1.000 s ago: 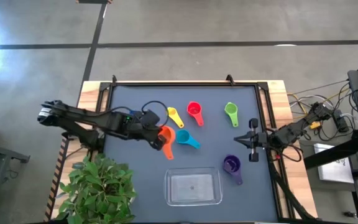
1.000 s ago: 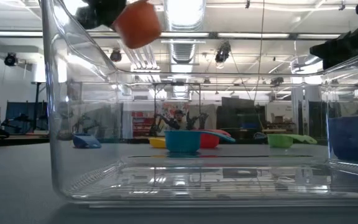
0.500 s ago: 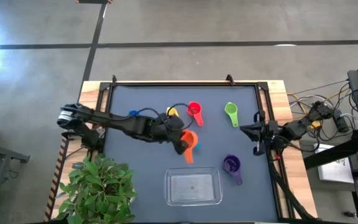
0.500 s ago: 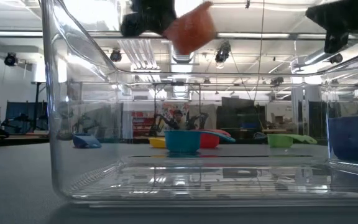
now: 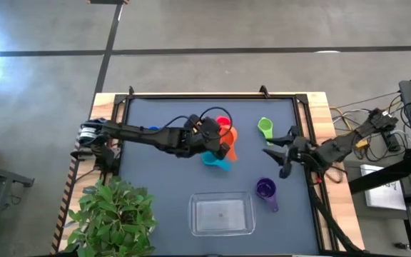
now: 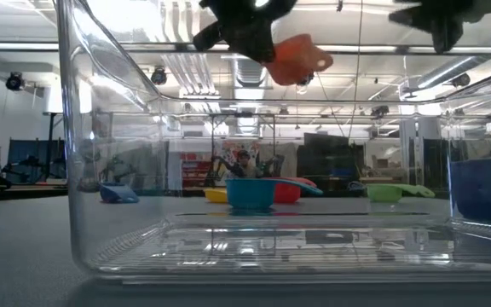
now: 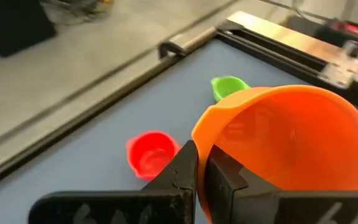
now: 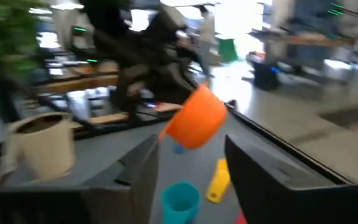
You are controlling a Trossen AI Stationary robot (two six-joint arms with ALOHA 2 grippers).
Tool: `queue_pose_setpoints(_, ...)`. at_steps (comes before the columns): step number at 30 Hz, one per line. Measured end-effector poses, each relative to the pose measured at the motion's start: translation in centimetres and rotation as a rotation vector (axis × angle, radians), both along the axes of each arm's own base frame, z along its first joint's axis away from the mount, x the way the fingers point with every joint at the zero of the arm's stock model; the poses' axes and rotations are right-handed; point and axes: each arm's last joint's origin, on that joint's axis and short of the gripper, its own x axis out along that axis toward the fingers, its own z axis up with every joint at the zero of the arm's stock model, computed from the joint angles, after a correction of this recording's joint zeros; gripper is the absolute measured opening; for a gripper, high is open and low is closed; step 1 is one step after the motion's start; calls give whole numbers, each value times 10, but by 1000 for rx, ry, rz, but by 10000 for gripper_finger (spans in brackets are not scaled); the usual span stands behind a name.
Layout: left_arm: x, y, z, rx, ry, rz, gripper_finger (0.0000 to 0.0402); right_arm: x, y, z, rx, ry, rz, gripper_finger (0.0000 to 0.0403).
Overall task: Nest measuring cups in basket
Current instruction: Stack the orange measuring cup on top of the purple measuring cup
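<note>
On the dark table mat [image 5: 155, 178], the left gripper [image 5: 222, 145] clamps the orange cup [image 5: 228, 140] aloft (above the teal cup [image 5: 215, 160]), beyond the clear basket [image 5: 222, 215]. Right gripper [image 5: 277, 155] hovers spread, empty.

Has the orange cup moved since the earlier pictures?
Yes. In the high view, the orange cup, held by the left end effector, has travelled rightward and away from the clear basket, ending beside the red cup.

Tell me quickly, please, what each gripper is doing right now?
Left gripper: shut on the orange cup, held above the table.
Right gripper: open, empty, near the green cup.
</note>
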Motion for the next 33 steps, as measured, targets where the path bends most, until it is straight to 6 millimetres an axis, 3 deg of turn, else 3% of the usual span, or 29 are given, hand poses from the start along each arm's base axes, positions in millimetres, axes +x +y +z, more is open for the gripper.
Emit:
queue_pose_setpoints(5,0,4,-2,66,2,77,0,21,-4,-21,53,77,-42,225)
queue_pose_setpoints(15,0,4,-2,93,6,96,0,63,-29,-39,169,70,37,224)
queue_pose_setpoints(25,0,4,-4,98,16,92,0,80,-46,-42,217,1,143,224)
queue_pose_setpoints(33,0,4,-4,98,15,92,0,83,-53,-42,219,-22,124,207)
